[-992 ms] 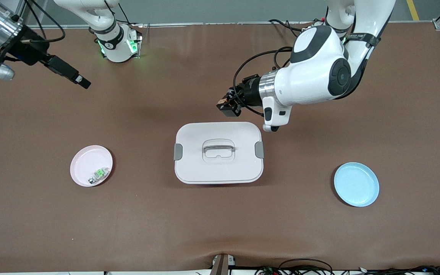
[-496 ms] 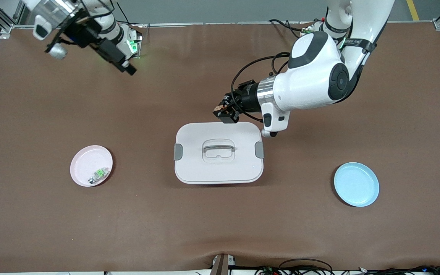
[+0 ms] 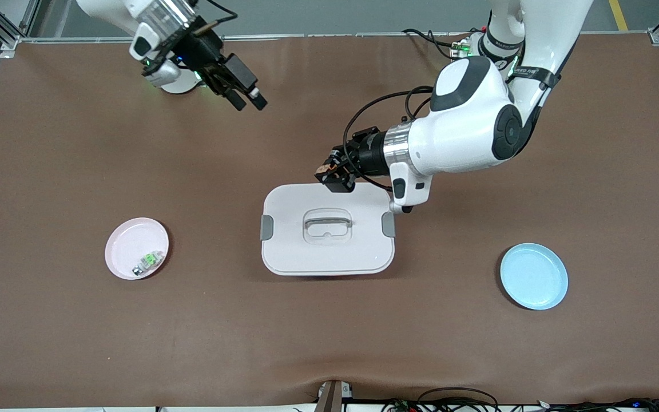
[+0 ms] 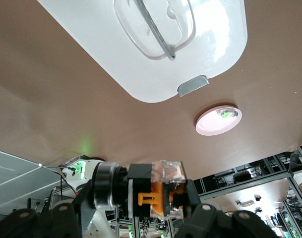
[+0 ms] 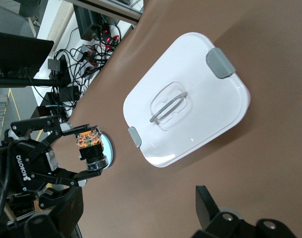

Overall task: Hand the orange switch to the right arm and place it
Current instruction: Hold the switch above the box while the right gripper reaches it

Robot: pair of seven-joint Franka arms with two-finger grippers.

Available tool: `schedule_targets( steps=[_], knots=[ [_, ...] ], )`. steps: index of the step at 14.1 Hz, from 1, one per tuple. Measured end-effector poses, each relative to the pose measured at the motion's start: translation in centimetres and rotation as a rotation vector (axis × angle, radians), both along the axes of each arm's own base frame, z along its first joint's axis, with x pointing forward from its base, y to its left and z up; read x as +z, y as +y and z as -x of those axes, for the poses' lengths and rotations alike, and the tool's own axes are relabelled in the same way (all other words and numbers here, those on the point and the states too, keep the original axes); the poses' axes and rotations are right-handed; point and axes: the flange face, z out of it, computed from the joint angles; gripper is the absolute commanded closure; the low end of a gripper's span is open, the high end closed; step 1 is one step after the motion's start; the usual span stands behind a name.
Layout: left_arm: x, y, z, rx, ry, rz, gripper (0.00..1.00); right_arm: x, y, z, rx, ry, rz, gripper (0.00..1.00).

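The front and wrist views show the left end effector (image 3: 335, 174) pinching the orange switch (image 4: 160, 198); right end effector (image 3: 246, 98) spread.

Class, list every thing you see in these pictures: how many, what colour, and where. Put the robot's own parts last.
Table: one, brown.
Lidded box: one, white with grey clips, mid-table.
Pink plate: one, toward the right arm's end.
Green-and-white part: one, in the pink plate.
Blue plate: one, toward the left arm's end.
Orange switch: one, black and orange, in the left claw.
Left claw: shut on the switch, over the box's edge.
Right claw: open, over bare table.
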Motion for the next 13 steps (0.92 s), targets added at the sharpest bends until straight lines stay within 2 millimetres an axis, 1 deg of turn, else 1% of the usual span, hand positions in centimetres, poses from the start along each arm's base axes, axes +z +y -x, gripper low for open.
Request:
schedule_targets(
  steps=[2, 4, 6, 10, 13],
  knots=[
    [0.1, 0.0, 0.0, 0.0, -0.001, 0.001, 1.0, -1.1, 2.1, -0.1, 0.035, -0.007, 0.016, 0.0],
    [0.1, -0.1, 0.0, -0.001, -0.001, 0.001, 1.0, -1.4, 3.5, -0.9, 0.079, -0.031, 0.065, 0.0],
    [0.0, -0.5, 0.3, -0.008, 0.0, 0.001, 1.0, -1.5, 4.3, -1.9, 0.106, -0.05, 0.096, 0.0],
    [-0.3, -1.4, 0.9, -0.025, 0.004, 0.0, 1.0, -1.6, 5.3, -3.6, 0.119, -0.062, 0.098, 0.0],
    [-0.3, -1.6, 1.1, -0.028, 0.005, 0.0, 1.0, -1.9, 6.1, -3.9, 0.105, -0.09, 0.077, 0.0]
  ],
)
